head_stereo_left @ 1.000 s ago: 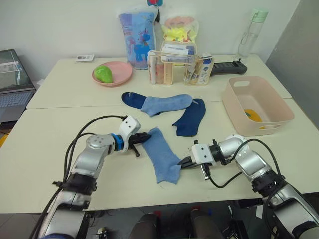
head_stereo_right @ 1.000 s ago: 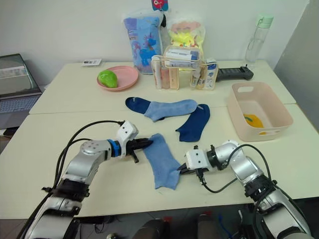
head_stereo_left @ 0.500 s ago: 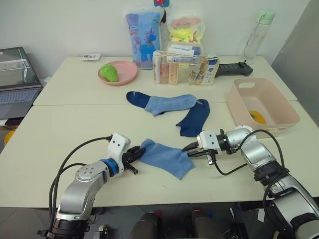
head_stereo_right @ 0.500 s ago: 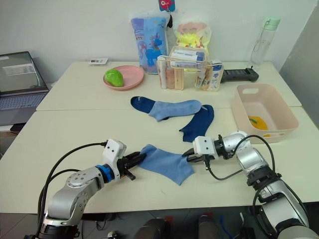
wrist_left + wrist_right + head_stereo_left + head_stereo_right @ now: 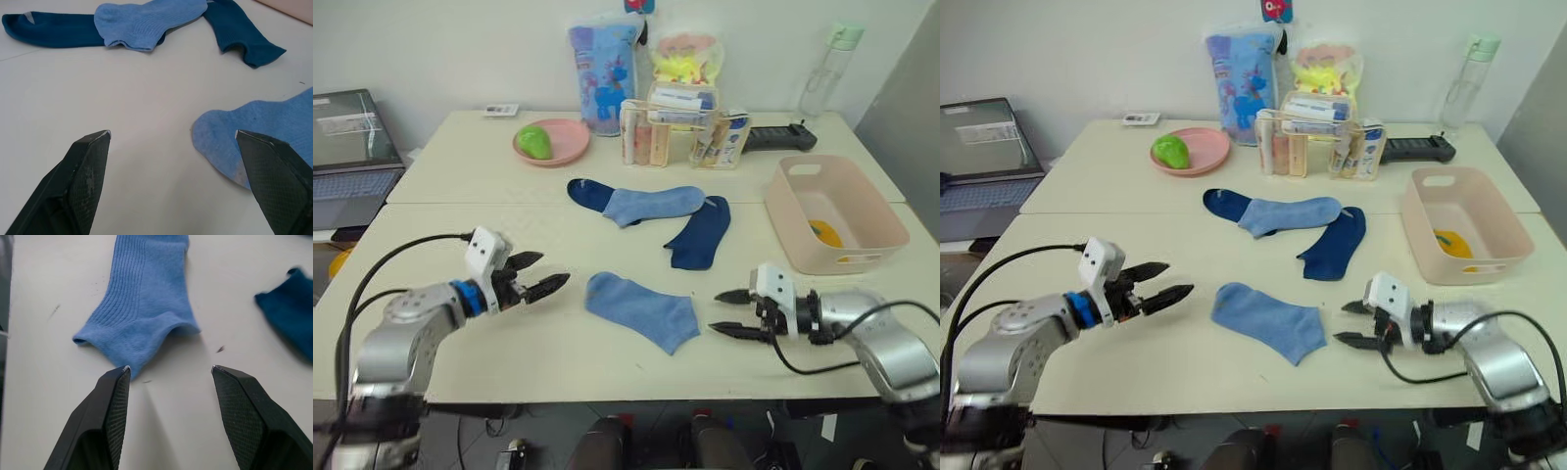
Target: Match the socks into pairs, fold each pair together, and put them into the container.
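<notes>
One light blue sock (image 5: 641,310) lies flat near the table's front, free of both grippers. My left gripper (image 5: 548,270) stands open a short way to its left, pointing at its toe (image 5: 220,142). My right gripper (image 5: 717,311) stands open just right of its cuff (image 5: 142,333). Farther back, a second light blue sock (image 5: 651,204) overlaps a navy sock (image 5: 587,192). Another navy sock (image 5: 697,233) lies beside them. The pale pink container (image 5: 862,201) sits at the right with something mustard-yellow (image 5: 822,233) inside.
Along the back stand a pink plate (image 5: 558,152) holding a green object, a clear organiser of toiletries (image 5: 675,122), a blue bag (image 5: 604,64), a bottle (image 5: 824,64) and a black device (image 5: 781,137). A laptop (image 5: 347,147) is at far left.
Both grippers have opened, let go of the light blue sock and drawn back to either side. The sock now lies flat on the table. The camera has shifted.
</notes>
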